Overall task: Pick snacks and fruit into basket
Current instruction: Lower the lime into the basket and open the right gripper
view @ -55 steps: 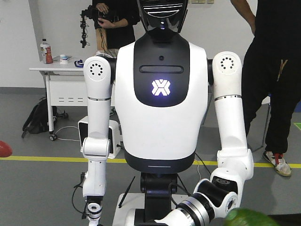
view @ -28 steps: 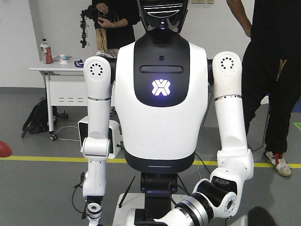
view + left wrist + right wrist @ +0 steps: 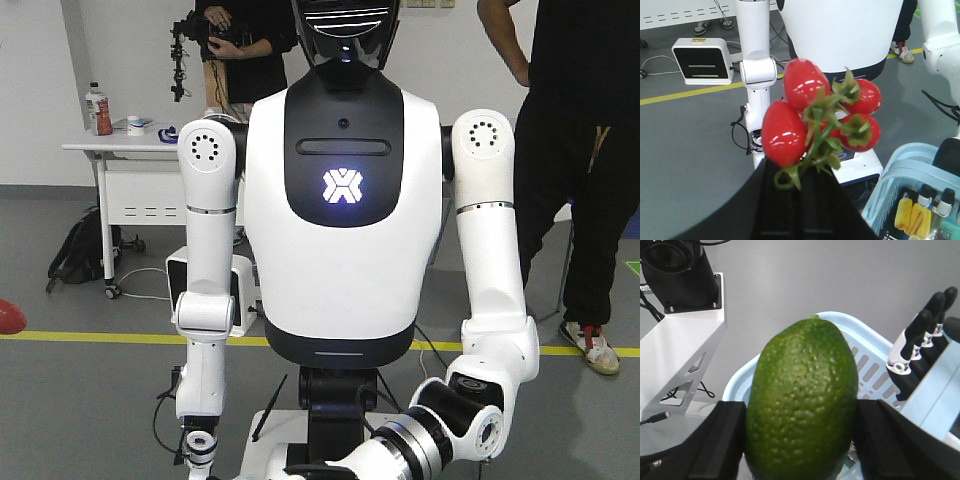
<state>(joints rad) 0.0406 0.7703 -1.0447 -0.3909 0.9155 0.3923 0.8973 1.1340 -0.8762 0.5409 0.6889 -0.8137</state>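
Observation:
In the left wrist view my left gripper [image 3: 807, 172] is shut on the green stem of a bunch of red tomato-like fruit [image 3: 802, 90]. The bunch hangs to the left of the light blue basket [image 3: 910, 167]. In the right wrist view a bumpy green citrus fruit [image 3: 802, 400] is clamped between the black fingers [image 3: 722, 440] of my right gripper [image 3: 802, 440], above the basket's lattice wall [image 3: 875, 375]. Packs with yellow print [image 3: 910, 212] lie in the basket; I cannot tell which are the snacks.
A white humanoid robot [image 3: 345, 200] stands straight ahead. A person in black [image 3: 580, 150] is at the right, and a white table [image 3: 120, 150] is behind on the left. A white boxy unit with dark slots [image 3: 702, 60] sits on the floor. A metal bracket [image 3: 680, 355] is left of the basket.
The green fruit that showed at the front view's bottom right edge has dropped out of that view. The person at the right has shifted slightly.

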